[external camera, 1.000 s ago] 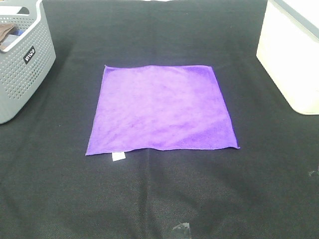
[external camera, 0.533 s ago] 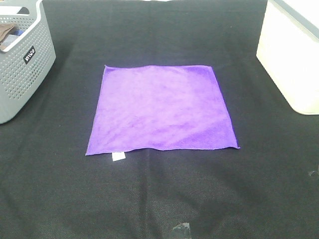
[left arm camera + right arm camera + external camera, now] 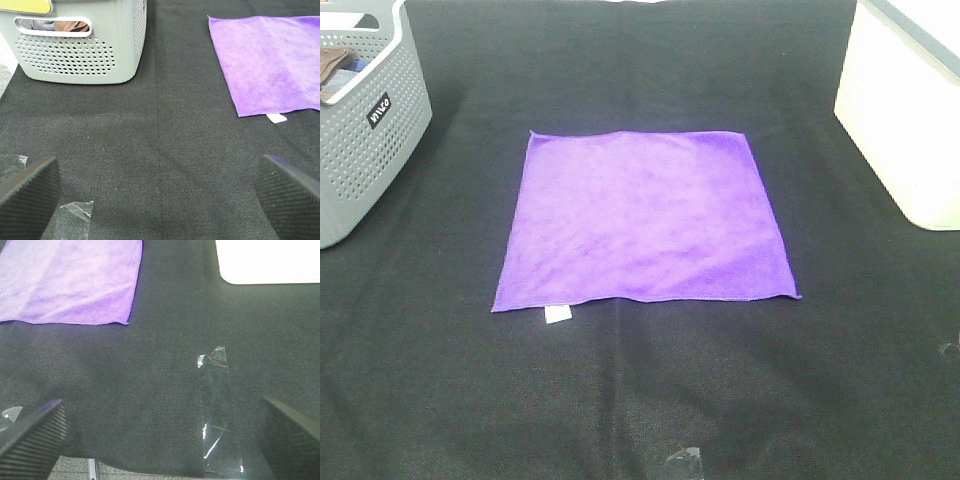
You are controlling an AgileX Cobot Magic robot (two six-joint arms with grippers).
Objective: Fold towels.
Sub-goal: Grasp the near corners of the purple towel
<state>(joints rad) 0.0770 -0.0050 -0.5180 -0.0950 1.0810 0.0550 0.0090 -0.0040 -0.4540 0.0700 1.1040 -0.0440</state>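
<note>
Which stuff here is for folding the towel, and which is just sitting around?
For the job: the bright purple square microfibre towel, flat and unfolded; the left gripper and right gripper, both open.
Just lying about: the grey perforated plastic basket, the cream plastic box, the clear tape strip on the black cloth.

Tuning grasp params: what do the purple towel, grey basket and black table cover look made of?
Purple towel: likely microfibre cloth, matte, fuzzy nap with brushed streaks, stitched hem.
Grey basket: probably moulded plastic, smooth satin walls with rows of holes.
Black table cover: woven fabric, matte; fine weave grain shows in the wrist views.
</note>
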